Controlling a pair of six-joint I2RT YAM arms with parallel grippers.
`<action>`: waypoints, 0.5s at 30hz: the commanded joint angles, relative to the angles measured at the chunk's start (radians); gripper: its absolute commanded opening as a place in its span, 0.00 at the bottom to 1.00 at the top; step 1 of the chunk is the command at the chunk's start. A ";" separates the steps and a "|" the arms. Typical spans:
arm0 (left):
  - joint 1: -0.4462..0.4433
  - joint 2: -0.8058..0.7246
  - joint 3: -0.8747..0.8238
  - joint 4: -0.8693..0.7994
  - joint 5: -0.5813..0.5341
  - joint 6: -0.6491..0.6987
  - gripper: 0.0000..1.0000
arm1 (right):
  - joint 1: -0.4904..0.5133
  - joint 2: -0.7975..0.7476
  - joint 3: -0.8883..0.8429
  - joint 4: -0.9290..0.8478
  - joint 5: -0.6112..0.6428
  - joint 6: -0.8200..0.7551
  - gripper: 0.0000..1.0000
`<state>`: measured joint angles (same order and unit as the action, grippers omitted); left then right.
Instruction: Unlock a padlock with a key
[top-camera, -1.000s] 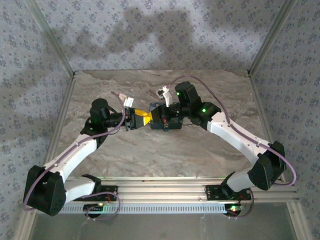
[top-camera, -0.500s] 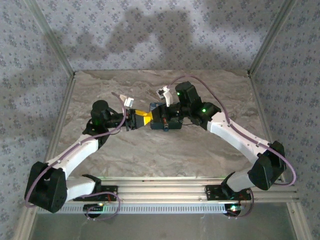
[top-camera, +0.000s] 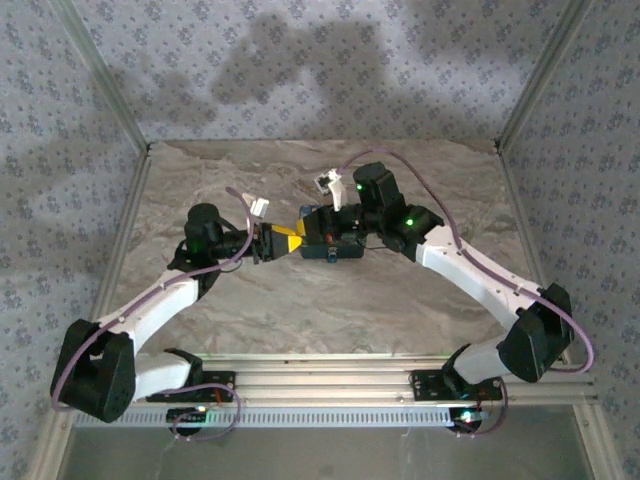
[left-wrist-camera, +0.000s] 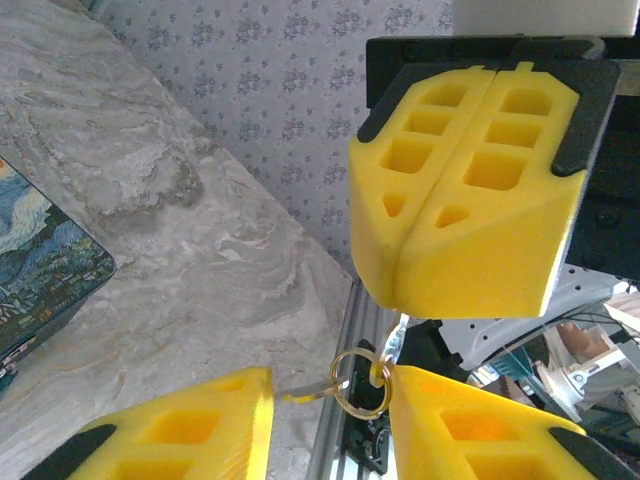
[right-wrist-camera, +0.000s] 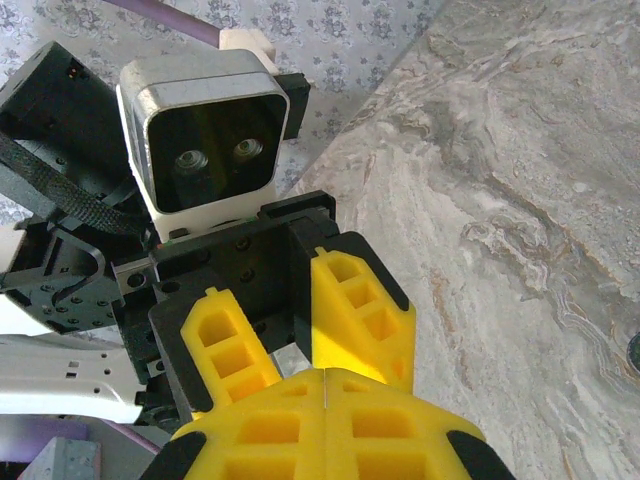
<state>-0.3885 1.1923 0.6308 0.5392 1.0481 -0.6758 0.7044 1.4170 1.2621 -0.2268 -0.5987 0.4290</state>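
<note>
Box: the box (left-wrist-camera: 40, 265) lies flat on the marbled table (top-camera: 300, 310), painted face up, near the middle. In the left wrist view it cuts in at the 9 o'clock edge.
Left gripper: the left gripper (left-wrist-camera: 330, 405) sits at 9 o'clock of the box in the top view. Its yellow pads stand apart with a gap between them.
In the gap: a brass ring (left-wrist-camera: 360, 410) touches the 3 o'clock pad, and a thin strip reaches toward the 9 o'clock pad. Clamped or loose — cannot tell.
Right gripper: the right gripper (right-wrist-camera: 327, 385) is clenched, pads flush together. It comes in from 2 o'clock, above the box.
Key: the key (left-wrist-camera: 396, 340) shows as a pale metal sliver at 12 o'clock of the ring, running up to the tip of the clenched pads. Its head is hidden. Pinched there or merely touching — cannot tell.
</note>
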 joint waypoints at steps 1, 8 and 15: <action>-0.001 -0.004 0.017 0.043 0.015 -0.006 0.34 | 0.003 -0.014 -0.004 0.036 -0.019 0.011 0.00; -0.001 -0.009 0.024 0.048 0.012 -0.011 0.34 | 0.009 -0.006 -0.007 0.037 -0.027 0.010 0.00; 0.002 -0.017 0.021 0.048 0.006 -0.014 0.35 | 0.008 -0.003 -0.007 0.032 -0.030 0.004 0.00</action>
<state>-0.3882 1.1923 0.6312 0.5549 1.0477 -0.6830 0.7055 1.4174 1.2610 -0.2123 -0.5995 0.4290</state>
